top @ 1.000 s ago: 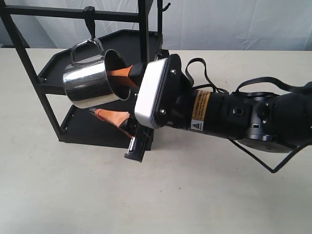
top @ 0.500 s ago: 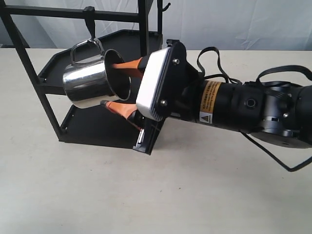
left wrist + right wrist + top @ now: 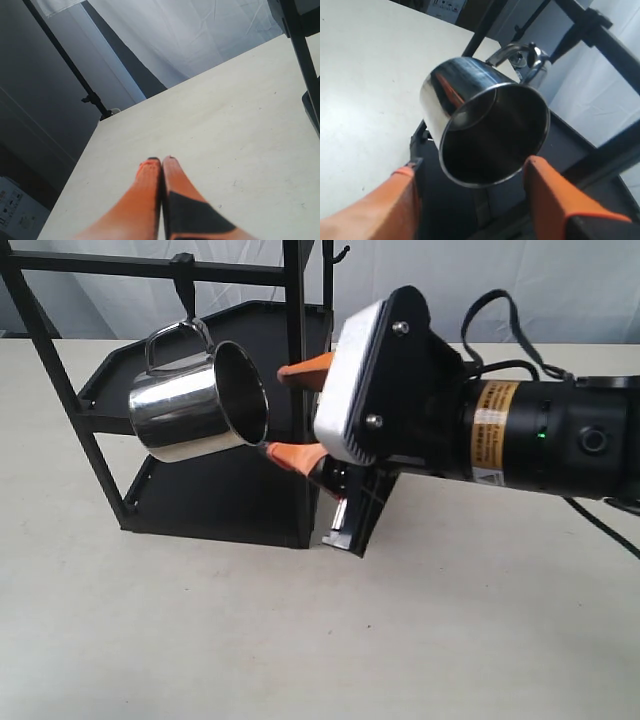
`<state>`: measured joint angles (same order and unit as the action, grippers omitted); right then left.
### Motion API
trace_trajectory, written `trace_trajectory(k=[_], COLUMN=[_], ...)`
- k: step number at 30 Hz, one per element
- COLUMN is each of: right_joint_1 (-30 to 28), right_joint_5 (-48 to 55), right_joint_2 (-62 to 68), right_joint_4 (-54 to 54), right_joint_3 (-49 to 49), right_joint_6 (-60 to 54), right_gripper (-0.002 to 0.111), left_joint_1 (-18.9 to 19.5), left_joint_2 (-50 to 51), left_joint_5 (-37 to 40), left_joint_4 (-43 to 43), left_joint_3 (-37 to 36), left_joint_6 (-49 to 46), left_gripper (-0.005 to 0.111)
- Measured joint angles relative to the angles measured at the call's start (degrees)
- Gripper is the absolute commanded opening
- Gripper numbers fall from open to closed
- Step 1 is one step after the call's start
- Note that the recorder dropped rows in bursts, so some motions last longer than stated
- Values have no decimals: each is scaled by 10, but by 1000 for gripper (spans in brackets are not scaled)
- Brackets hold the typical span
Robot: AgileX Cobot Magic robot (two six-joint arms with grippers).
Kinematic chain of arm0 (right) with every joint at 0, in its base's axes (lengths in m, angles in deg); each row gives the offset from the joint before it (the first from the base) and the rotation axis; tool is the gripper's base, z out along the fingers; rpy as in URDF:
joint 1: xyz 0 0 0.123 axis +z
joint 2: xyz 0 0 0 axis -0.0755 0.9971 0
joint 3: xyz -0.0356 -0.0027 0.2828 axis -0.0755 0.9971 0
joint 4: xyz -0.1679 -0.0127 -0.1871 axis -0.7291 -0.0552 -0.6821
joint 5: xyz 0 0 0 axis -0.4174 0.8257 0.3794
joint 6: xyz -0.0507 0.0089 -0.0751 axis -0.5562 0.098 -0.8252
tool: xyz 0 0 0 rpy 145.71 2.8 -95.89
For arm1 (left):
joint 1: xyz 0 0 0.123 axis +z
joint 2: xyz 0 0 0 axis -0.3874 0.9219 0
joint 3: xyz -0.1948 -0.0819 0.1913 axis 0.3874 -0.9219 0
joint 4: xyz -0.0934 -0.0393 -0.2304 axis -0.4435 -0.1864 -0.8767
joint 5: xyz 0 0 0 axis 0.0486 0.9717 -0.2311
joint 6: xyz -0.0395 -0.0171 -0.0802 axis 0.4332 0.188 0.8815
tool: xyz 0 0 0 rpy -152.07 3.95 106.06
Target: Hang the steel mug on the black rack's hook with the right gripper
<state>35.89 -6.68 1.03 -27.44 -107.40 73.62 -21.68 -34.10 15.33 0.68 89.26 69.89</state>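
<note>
Right gripper [image 3: 285, 412] backed off, jaws open, clear of mug [image 3: 195, 400]; mug hangs by handle on hook [image 3: 183, 285]. Task looks done. Left gripper [image 3: 161, 161] closed, empty.

Robot test bench in a lab/studio: bare cream table [image 3: 200, 640], white cloth backdrop [image 3: 480, 290] hung just behind the table, black light stand [image 3: 92, 97] and dark floor beyond the table's edge.

Pale beige table [image 3: 200, 640]; white wrinkled curtain [image 3: 480, 280] behind; dark stand pole [image 3: 70, 70] beside it
</note>
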Motion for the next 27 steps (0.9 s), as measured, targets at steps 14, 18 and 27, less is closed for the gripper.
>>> trace_trajectory(k=[14, 18, 27], right_joint_1=[0, 0, 0], right_joint_5=[173, 226, 292], right_joint_2=[-220, -270, -305], right_joint_4=[-92, -29, 98], right_joint_3=[81, 84, 84], right_joint_6=[216, 272, 300], right_gripper=[-1, -1, -1], left_joint_1=[0, 0, 0], left_joint_2=[0, 0, 0], left_joint_5=[0, 0, 0], left_joint_4=[0, 0, 0], left_joint_3=[0, 0, 0], left_joint_6=[0, 0, 0], left_gripper=[1, 1, 1])
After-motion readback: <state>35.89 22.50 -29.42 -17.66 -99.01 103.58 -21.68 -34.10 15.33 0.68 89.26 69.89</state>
